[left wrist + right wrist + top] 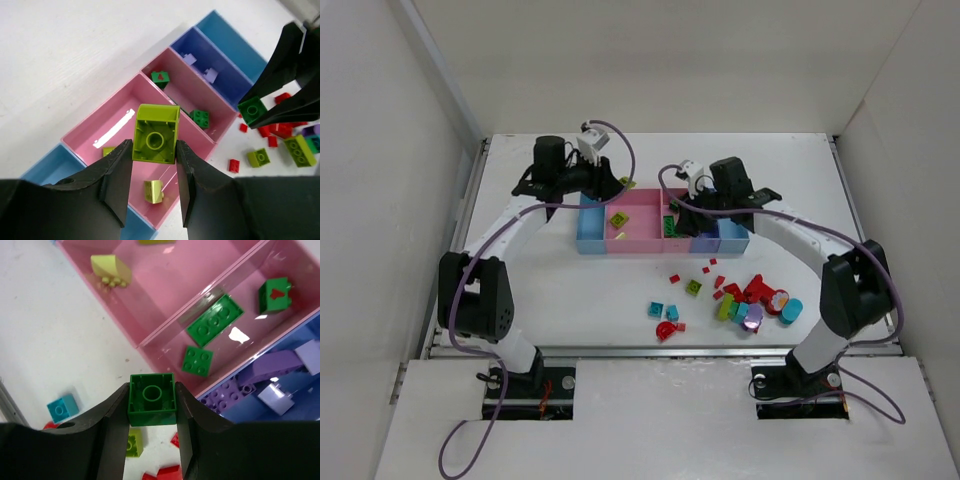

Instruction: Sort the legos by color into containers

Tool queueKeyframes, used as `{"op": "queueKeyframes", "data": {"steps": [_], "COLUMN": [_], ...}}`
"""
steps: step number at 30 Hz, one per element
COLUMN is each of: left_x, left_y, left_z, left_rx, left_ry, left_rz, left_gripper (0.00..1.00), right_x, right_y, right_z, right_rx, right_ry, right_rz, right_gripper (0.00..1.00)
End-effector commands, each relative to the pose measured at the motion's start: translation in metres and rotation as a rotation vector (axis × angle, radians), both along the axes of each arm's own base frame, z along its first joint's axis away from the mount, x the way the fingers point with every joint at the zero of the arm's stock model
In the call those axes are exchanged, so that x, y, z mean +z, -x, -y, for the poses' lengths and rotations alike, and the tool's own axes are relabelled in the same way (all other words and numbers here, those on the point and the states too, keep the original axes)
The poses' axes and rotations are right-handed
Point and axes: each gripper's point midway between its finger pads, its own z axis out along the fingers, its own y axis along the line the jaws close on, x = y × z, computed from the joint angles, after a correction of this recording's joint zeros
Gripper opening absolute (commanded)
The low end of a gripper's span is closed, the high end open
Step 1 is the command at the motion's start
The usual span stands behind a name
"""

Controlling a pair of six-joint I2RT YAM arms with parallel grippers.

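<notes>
My left gripper (pixel 154 150) is shut on a lime-yellow brick (pixel 156 134), hollow underside toward the camera, above the wide pink bin (pixel 107 132). A lime piece (pixel 153 191) lies in that bin. Near the front wall of the narrow pink bin (pixel 165 327), my right gripper (pixel 152 407) is shut on a green brick (pixel 152 399). Green bricks (pixel 215 320) lie in this bin, and purple ones (pixel 280 367) in the purple-blue bin. The containers (pixel 592 243) stand in a row mid-table. Loose legos (pixel 750 300) in red, lime, cyan and purple lie in front of them.
White enclosure walls stand on the left, right and back of the table (pixel 550 290). A metal rail (pixel 660 350) runs along the near edge. Purple cables (pixel 620 140) loop above both arms. The two grippers hang close together over the bin row.
</notes>
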Motion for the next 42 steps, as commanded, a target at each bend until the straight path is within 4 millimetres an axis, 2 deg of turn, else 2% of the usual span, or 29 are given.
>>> {"op": "queueKeyframes", "data": {"steps": [1, 3, 4, 7, 8, 10, 11, 12, 14, 15, 17, 20, 21, 22, 24, 25, 28, 29, 30, 31, 32, 33, 34, 35, 38, 39, 40, 41, 42], "left_x": [-0.014, -0.021, -0.035, -0.056, -0.073, -0.076, -0.087, -0.081, -0.085, -0.08, -0.074, -0.063, -0.067, -0.057, -0.057, -0.042, -0.026, 0.013, -0.001, 0.004, 0.026, 0.012, 0.01, 0.009, -0.003, -0.025, -0.017, -0.046, -0.034], "left_y": [-0.011, -0.012, -0.014, -0.024, -0.023, -0.029, -0.027, -0.029, -0.027, -0.025, -0.022, -0.014, -0.011, -0.011, -0.005, -0.006, -0.002, -0.003, 0.01, 0.017, 0.031, 0.044, 0.052, 0.058, 0.087, 0.104, 0.112, 0.128, 0.122], "left_z": [0.006, 0.016, 0.018, 0.008, 0.004, 0.002, 0.001, 0.006, 0.009, 0.016, 0.025, 0.036, 0.035, 0.035, 0.033, 0.032, 0.022, 0.017, 0.014, 0.013, 0.011, 0.014, 0.014, 0.014, 0.029, 0.028, 0.036, 0.03, 0.036], "left_rx": [0.104, 0.105, 0.109, 0.186, 0.198, 0.194, 0.185, 0.172, 0.142, 0.1, 0.047, -0.022, -0.039, -0.041, -0.066, -0.058, -0.044, -0.041, -0.073, -0.095, -0.121, -0.196, -0.213, -0.224, -0.36, -0.448, -0.523, -0.637, -0.69], "left_ry": [-0.116, -0.151, -0.174, -0.27, -0.306, -0.337, -0.356, -0.357, -0.353, -0.329, -0.323, -0.298, -0.305, -0.303, -0.315, -0.312, -0.338, -0.348, -0.38, -0.402, -0.405, -0.433, -0.427, -0.417, -0.378, -0.386, -0.35, -0.4, -0.433], "left_rz": [-0.006, -0.015, -0.047, -0.099, -0.149, -0.149, -0.17, -0.148, -0.152, -0.141, -0.11, -0.072, -0.069, -0.041, -0.017, 0.038, 0.163, 0.358, 0.402, 0.494, 0.625, 0.716, 0.74, 0.746, 0.68, 0.577, 0.579, 0.508, 0.644], "left_gripper": [0.0, 0.0, 0.0, 0.0, 0.0, 0.0, 0.01, 0.05, 0.27, 0.36, 0.5, 0.61, 0.63, 0.64, 0.64, 0.66, 0.67, 0.67, 0.89, 1.0, 1.0, 1.0, 1.0, 1.0, 1.0, 1.0, 1.0, 1.0, 1.0], "right_x": [0.031, 0.024, 0.019, 0.012, 0.005, 0.002, 0.002, 0.002, 0.004, 0.005, 0.003, 0.008, 0.012, 0.016, 0.025, 0.036, 0.052, 0.075, 0.083, 0.093, 0.1, 0.103, 0.106, 0.1, 0.109, 0.107, 0.105, 0.107, 0.106], "right_y": [-0.032, -0.044, -0.051, -0.065, -0.067, -0.068, -0.071, -0.072, -0.076, -0.075, -0.074, -0.072, -0.074, -0.074, -0.074, -0.074, -0.075, -0.07, -0.068, -0.07, -0.062, -0.056, -0.056, -0.051, -0.046, -0.042, -0.039, -0.034, -0.03], "right_z": [-0.007, -0.005, -0.005, 0.004, 0.004, 0.006, 0.004, 0.006, 0.004, 0.002, 0.0, -0.005, -0.006, -0.006, -0.004, -0.002, 0.012, 0.016, 0.02, 0.027, 0.039, 0.041, 0.048, 0.053, 0.074, 0.081, 0.086, 0.094, 0.097], "right_rx": [-0.015, -0.056, -0.078, -0.13, -0.123, -0.123, -0.123, -0.13, -0.13, -0.124, -0.102, -0.081, -0.081, -0.082, -0.09, -0.098, -0.167, -0.19, -0.219, -0.279, -0.311, -0.338, -0.384, -0.406, -0.556, -0.597, -0.637, -0.702, -0.721], "right_ry": [-0.028, 0.004, 0.019, 0.074, 0.09, 0.108, 0.107, 0.113, 0.109, 0.103, 0.1, 0.076, 0.072, 0.067, 0.064, 0.059, 0.083, 0.076, 0.086, 0.116, 0.123, 0.121, 0.12, 0.124, 0.136, 0.163, 0.198, 0.268, 0.307], "right_rz": [0.09, 0.084, 0.064, 0.049, 0.033, 0.035, 0.038, 0.04, 0.047, 0.044, 0.036, 0.035, 0.043, 0.051, 0.073, 0.096, 0.155, 0.217, 0.255, 0.315, 0.343, 0.344, 0.356, 0.339, 0.347, 0.347, 0.351, 0.376, 0.386], "right_gripper": [0.0, 0.0, 0.0, 0.06, 0.11, 0.16, 0.19, 0.34, 0.48, 0.55, 0.61, 0.72, 0.74, 0.76, 0.76, 0.76, 0.89, 1.0, 1.0, 1.0, 1.0, 1.0, 1.0, 1.0, 1.0, 1.0, 1.0, 1.0, 1.0]}}
